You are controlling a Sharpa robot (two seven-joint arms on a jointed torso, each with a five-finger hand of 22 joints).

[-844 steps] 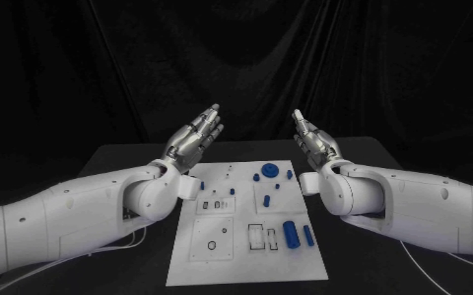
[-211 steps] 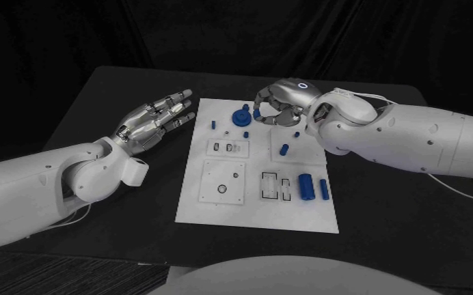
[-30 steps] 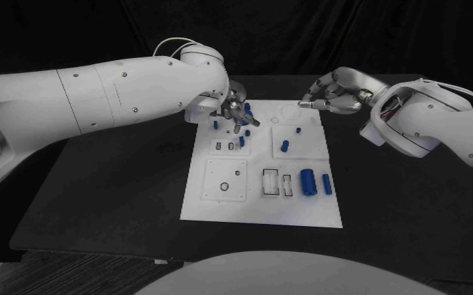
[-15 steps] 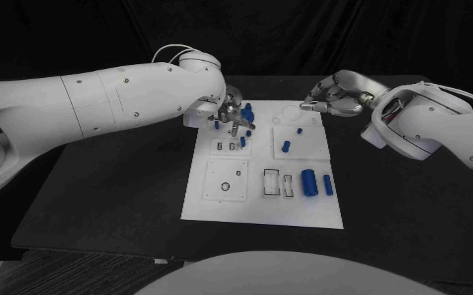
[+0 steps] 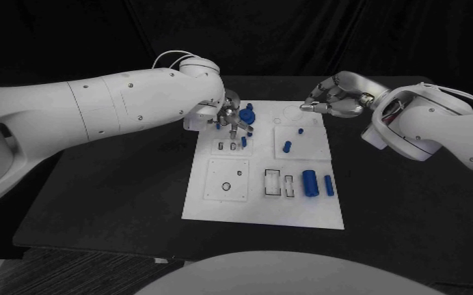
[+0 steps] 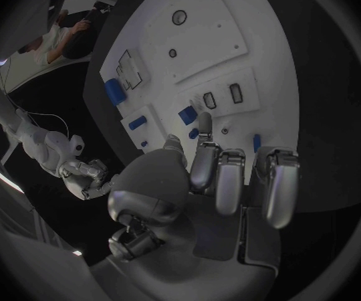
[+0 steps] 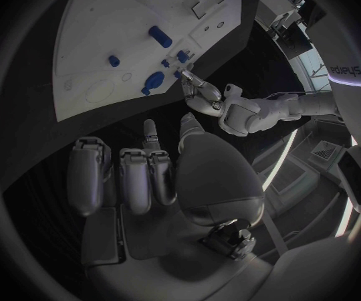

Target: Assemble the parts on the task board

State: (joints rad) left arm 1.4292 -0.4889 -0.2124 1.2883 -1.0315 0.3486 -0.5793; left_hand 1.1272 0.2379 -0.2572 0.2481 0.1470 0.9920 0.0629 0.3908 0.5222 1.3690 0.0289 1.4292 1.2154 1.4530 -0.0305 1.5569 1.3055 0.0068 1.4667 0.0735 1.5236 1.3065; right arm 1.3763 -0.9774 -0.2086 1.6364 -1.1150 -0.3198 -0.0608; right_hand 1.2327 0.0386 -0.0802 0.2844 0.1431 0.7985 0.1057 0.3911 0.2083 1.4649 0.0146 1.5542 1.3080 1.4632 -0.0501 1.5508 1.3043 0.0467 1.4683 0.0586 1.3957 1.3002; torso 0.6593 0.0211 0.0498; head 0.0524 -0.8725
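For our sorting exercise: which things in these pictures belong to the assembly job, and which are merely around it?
Belonging to the job:
white board
blue pieces
left hand
right hand

Merely around:
black table
dark curtain

Task board: white, matt, smooth, plastic in look. Parts: blue, smooth plastic. Left hand and right hand: silver metal, satin sheen. Arm shells: glossy white plastic. Table: black, matt. Backdrop: black cloth, folded.
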